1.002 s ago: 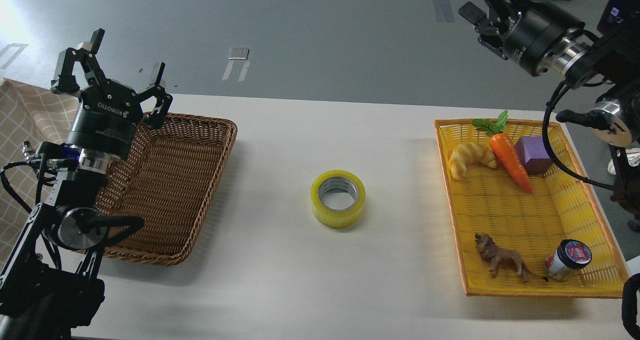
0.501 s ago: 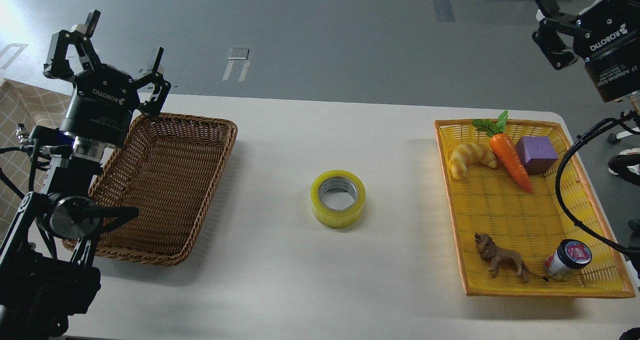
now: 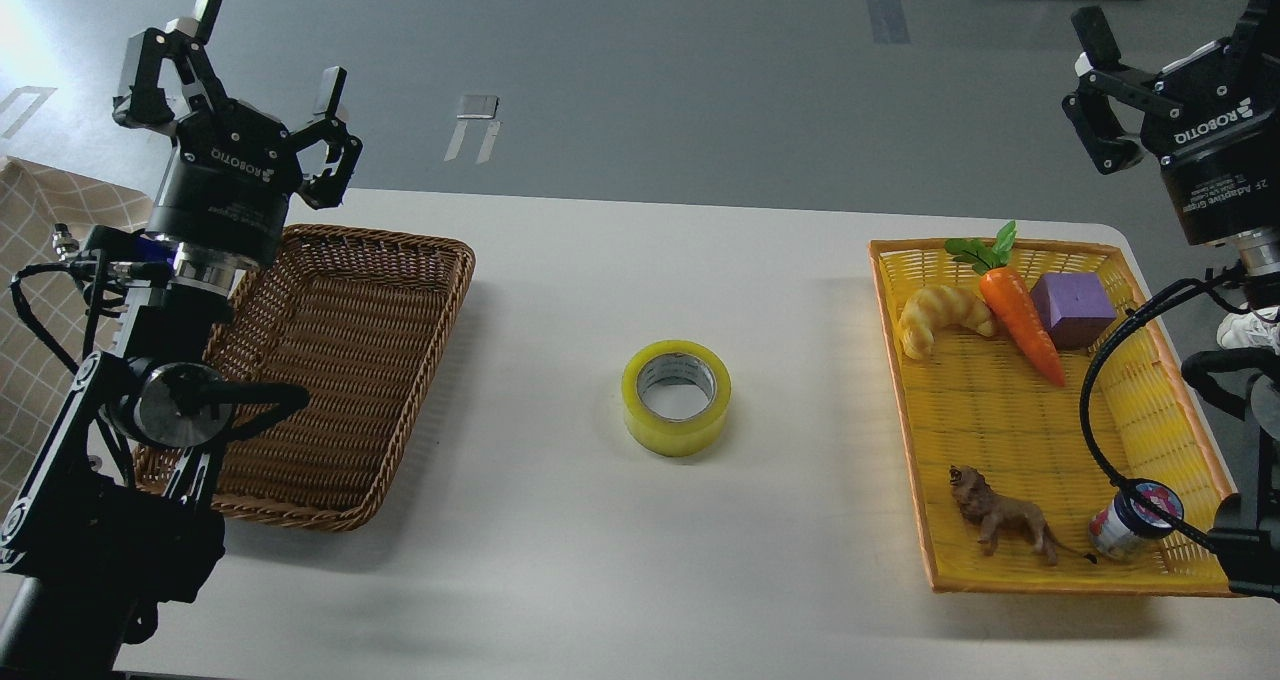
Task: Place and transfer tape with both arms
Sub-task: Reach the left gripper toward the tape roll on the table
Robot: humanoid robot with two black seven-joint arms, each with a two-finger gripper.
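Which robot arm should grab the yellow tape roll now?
Probably the left. The tape lies flat mid-table, between both baskets. The left gripper is open and hangs a bit nearer than the right gripper, which is partly cut off at the edge. It's close, though.

We appear to be in a robotics laboratory: a plain white table (image 3: 560, 560) stands on a grey floor (image 3: 620, 70) marked with tape strips (image 3: 470, 140), and assorted toy props fill a yellow tray (image 3: 1060, 430).
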